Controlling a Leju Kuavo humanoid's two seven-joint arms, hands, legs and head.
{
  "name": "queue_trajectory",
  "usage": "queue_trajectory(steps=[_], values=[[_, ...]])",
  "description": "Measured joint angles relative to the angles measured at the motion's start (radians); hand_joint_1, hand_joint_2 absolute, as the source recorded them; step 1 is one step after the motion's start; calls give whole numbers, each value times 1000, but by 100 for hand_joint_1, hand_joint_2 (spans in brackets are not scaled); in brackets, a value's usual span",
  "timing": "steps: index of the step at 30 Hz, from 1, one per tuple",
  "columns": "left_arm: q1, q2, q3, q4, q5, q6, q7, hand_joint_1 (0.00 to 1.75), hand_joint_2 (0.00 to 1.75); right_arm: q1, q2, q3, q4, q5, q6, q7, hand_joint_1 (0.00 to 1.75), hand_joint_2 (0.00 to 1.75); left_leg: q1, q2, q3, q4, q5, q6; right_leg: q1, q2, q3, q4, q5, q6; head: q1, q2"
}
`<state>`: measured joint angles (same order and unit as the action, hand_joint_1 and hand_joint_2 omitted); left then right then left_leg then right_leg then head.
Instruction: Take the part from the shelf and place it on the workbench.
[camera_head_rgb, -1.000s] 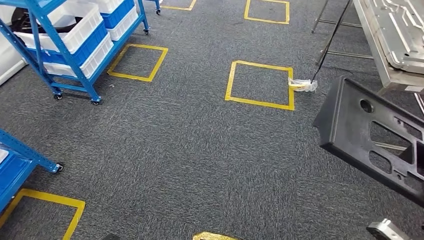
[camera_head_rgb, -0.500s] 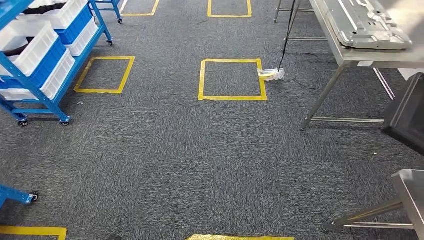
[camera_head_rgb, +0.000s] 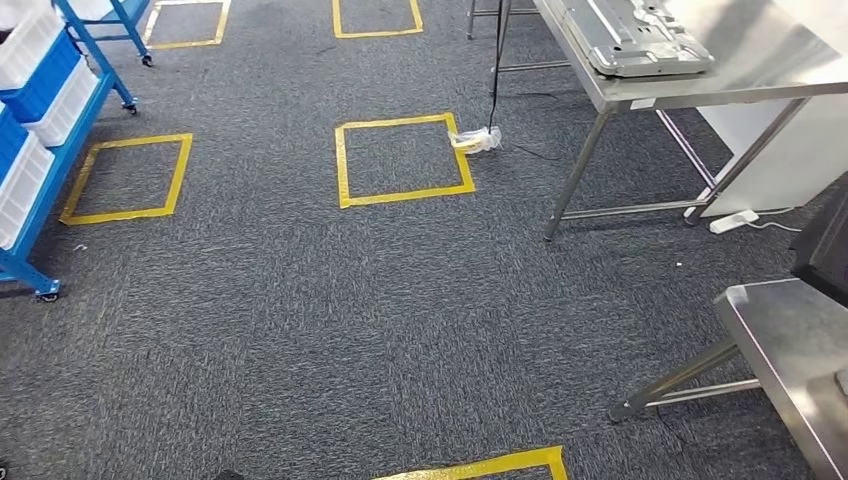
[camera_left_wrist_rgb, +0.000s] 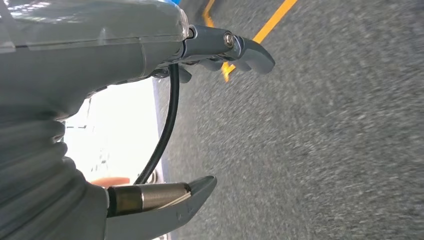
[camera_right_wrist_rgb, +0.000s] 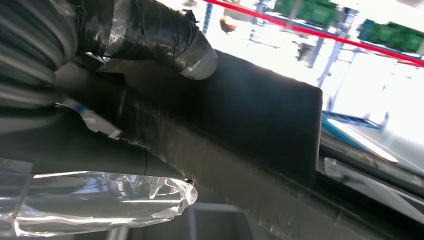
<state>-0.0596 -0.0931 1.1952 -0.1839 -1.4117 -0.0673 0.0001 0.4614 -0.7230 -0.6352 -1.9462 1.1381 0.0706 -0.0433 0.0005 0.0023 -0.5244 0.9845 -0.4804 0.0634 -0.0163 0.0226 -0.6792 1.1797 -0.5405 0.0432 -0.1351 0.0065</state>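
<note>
Right hand (camera_right_wrist_rgb: 125, 100) gripped black part (camera_right_wrist_rgb: 250, 125) by edge; looked stiff, bulky, probably awkward. Left hand (camera_left_wrist_rgb: 200, 115) open, empty. Workbench (camera_head_rgb: 790, 340) at 4 o'clock.

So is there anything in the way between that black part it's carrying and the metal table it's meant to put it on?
Nothing visible. The black part, gripped by the right hand, sits just above the near steel workbench, whose visible top is bare but for the edge of a grey metal panel.
</note>
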Motion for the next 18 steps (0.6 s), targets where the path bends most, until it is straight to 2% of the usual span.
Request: queue_trajectory(steps=[1, 2, 3, 4, 6, 7, 8, 10, 11, 12, 13, 15, 16, 17, 18], values=[[1, 0, 0, 0, 0, 0, 0, 0, 175, -1, 6, -1, 6, 0, 1, -3, 175, 175, -1, 14, 0, 0, -1, 0, -5, -11, -29, 59, -23, 7, 0, 0], [2, 0, 0, 0, -1, 0, 1, 0, 175, -1, 13, 0, 13, 0, 2, -6, 175, 175, -1, 27, 0, 1, -3, -1, -10, -16, -47, 95, -31, 13, 0, 0], [2, 0, 0, 0, -2, 0, 2, 0, 175, 0, 20, 0, 19, 0, 3, -8, 175, 175, 0, 40, 0, 3, -6, -3, -15, -19, -47, 95, -20, 18, 0, 0], [2, 0, 0, 0, -3, 0, 2, 0, 175, -1, 25, 0, 25, 0, 3, -10, 175, 175, 0, 52, 1, 5, -10, -6, -19, -25, -24, 54, 7, 23, 0, 0], [1, 0, 0, 0, -4, 0, 3, 0, 175, -3, 35, 0, 35, 1, 5, -12, 175, 175, 0, 73, 6, 12, -20, -16, -23, -58, 49, -77, 65, 27, 0, 0], [1, 0, 0, 0, -5, -1, 3, 0, 175, -5, 39, 0, 42, 2, 5, -13, 175, 175, -1, 82, 9, 16, -27, -23, -20, -72, 75, -125, 79, 23, 0, 0], [0, 0, 0, 0, -6, -1, 3, 0, 175, -7, 41, 1, 48, 2, 6, -15, 175, 175, -2, 91, 13, 19, -32, -30, -17, -80, 88, -149, 83, 16, 0, 0], [-2, -1, 0, 0, -6, -1, 4, 0, 175, -11, 45, 1, 62, 5, 9, -18, 175, 175, -3, 109, 22, 20, -40, -43, -10, -66, 86, -151, 78, -2, -1, 0], [-5, -1, 0, 0, -6, -2, 4, 0, 175, -13, 46, 1, 68, 5, 10, -19, 175, 175, -1, 114, 26, 21, -46, -49, -11, -56, 87, -153, 78, -9, -1, 0], [-6, -2, 0, 0, -6, -2, 5, 0, 175, -16, 47, 1, 74, 6, 11, -19, 175, 175, 2, 104, 26, 32, -56, -53, -12, -46, 90, -155, 78, -17, -1, 0], [-7, -2, 0, 0, -6, -2, 5, 0, 175, -22, 47, 1, 80, 7, 11, -19, 175, 175, 4, 82, 16, 61, -77, -56, -13, -36, 92, -157, 80, -25, -2, 0], [-6, -2, 0, 0, -6, -2, 7, 0, 175, -37, 48, 3, 100, 7, 12, -19, 175, 175, 7, 26, -40, 183, -142, -57, -12, -17, 94, -159, 80, -36, -1, 0], [-5, -2, 0, 0, -6, -3, 8, 0, 175, -46, 48, 5, 115, 7, 12, -19, 175, 175, 8, 11, -78, 255, -171, -57, -9, -6, 93, -158, 79, -39, -1, 0], [-4, -1, 0, 0, -6, -4, 10, 0, 175, -54, 48, 9, 131, 7, 13, -19, 175, 175, 8, 5, -108, 307, -183, -55, -6, 7, 93, -157, 78, -41, -1, 0], [-3, -1, 0, 0, -6, -4, 11, 0, 175, -61, 48, 12, 147, 7, 13, -20, 175, 175, 7, 3, -123, 325, -175, -53, -4, 19, 94, -156, 77, -42, -1, 0]])
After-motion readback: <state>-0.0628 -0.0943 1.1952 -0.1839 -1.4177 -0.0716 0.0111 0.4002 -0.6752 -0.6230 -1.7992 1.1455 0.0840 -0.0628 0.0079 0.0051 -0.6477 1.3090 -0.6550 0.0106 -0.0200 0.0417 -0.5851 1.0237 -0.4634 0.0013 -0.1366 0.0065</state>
